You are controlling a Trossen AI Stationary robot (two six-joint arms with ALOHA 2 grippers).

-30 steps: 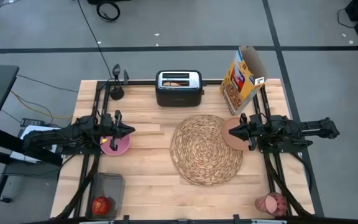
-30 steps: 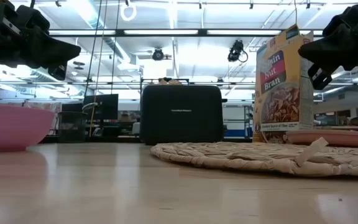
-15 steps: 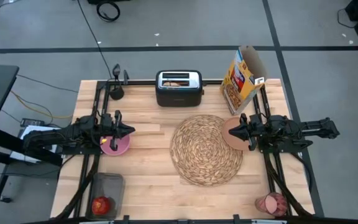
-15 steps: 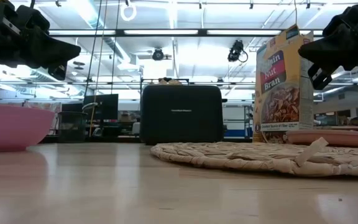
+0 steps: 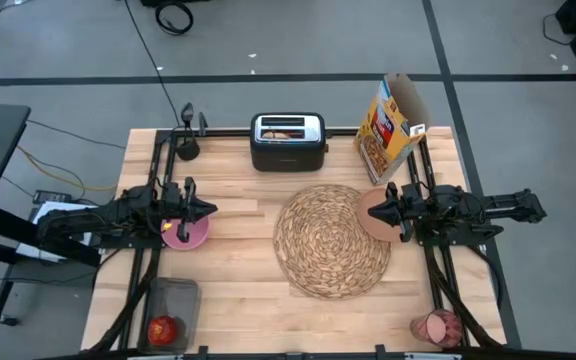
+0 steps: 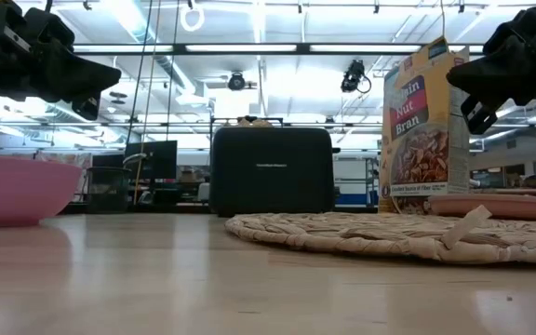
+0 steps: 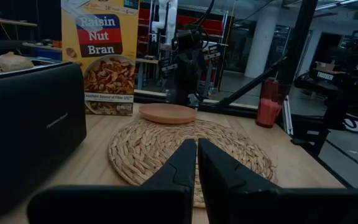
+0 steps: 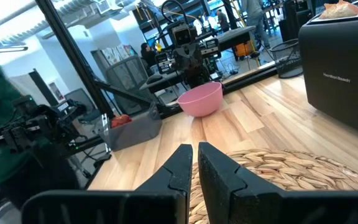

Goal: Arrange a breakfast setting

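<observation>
The left hand (image 5: 211,209) is hovering with its fingers pressed together and holding nothing; the bowl (image 5: 185,231) is sitting just under it, at 9 o'clock on the worktop (image 5: 238,300). The right hand (image 5: 373,211), likewise closed and empty, is hanging over the plate (image 5: 373,213) at 3 o'clock, touching the round placemat (image 5: 332,240) at the centre. The apple (image 5: 164,328) is lying at 7 o'clock, the tumbler (image 5: 438,327) upright at 5 o'clock.

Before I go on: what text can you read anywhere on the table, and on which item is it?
"Raisin Nut Bran": front of the yellow cereal box.
Smaller line under the cereal picture on that box: partly legible, "Source of Fiber".
Maker's name on the side of the black toaster: pale lettering, too blurred to read with certainty.
Nothing else on the table carries readable text.
</observation>
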